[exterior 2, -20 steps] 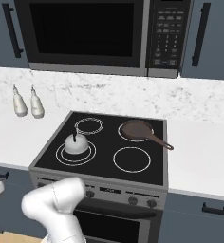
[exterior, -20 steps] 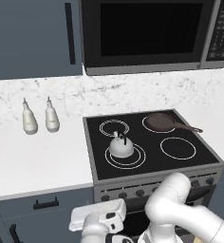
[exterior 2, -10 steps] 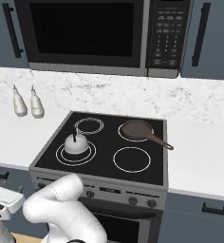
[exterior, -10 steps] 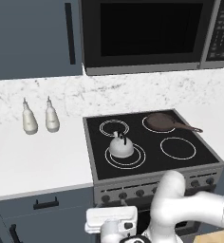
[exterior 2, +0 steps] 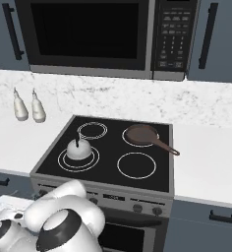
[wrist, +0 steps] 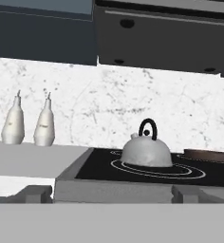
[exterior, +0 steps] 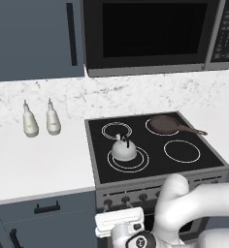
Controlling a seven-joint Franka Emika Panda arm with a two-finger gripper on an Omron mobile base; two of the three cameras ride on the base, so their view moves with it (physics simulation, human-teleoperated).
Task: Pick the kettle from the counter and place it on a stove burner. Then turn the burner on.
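Note:
The pale grey kettle (exterior: 123, 150) (exterior 2: 79, 149) (wrist: 146, 151) stands upright on the large double-ring stove burner (exterior: 142, 161) (exterior 2: 62, 163) (wrist: 192, 172) at the front left of the black cooktop. The white counter (exterior: 39, 164) (exterior 2: 5, 140) lies to its left. My gripper (exterior: 120, 224) (wrist: 111, 194) hangs low in front of the stove's left front edge, level with the cooktop and facing the kettle. It is open, its fingertips (wrist: 36, 193) are wide apart, and nothing is between them. It stands well short of the kettle.
A brown frying pan (exterior: 166, 124) (exterior 2: 143, 134) sits on the back right burner. Two cream bottles (exterior: 40, 119) (exterior 2: 29, 106) (wrist: 28, 124) stand on the counter at the wall. A row of knobs (exterior: 126, 200) (exterior 2: 146, 209) lines the stove front. A microwave (exterior: 150, 34) hangs overhead.
The hand has slid rightward along the stove front and the arm has swung with it. The kettle, pan and bottles have stayed put. The fingers remain open.

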